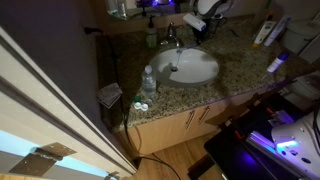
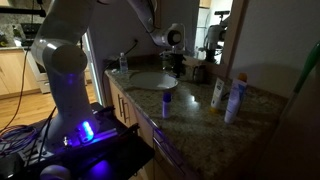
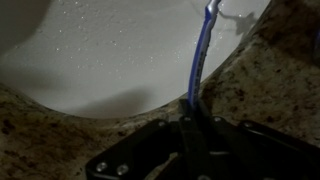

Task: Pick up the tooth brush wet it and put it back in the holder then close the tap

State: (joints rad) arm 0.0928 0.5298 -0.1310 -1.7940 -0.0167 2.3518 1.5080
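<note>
In the wrist view my gripper [image 3: 190, 118] is shut on the blue handle of the toothbrush [image 3: 198, 55]. The brush reaches up over the rim of the white basin [image 3: 100, 50], and its head is out of view past the top edge. Water drops dot the basin. In both exterior views the gripper [image 1: 203, 24] [image 2: 173, 52] hangs over the back rim of the basin [image 1: 190, 68] [image 2: 150, 80], beside the silver tap [image 1: 172, 40]. I cannot make out the holder. Whether water is running cannot be told.
A green-tinted soap bottle [image 1: 152, 38] stands behind the basin, and a clear water bottle [image 1: 148, 82] stands on the granite counter [image 1: 240, 70] at its side. White tubes [image 2: 235, 100] stand near the counter end. A mirror and wall are behind.
</note>
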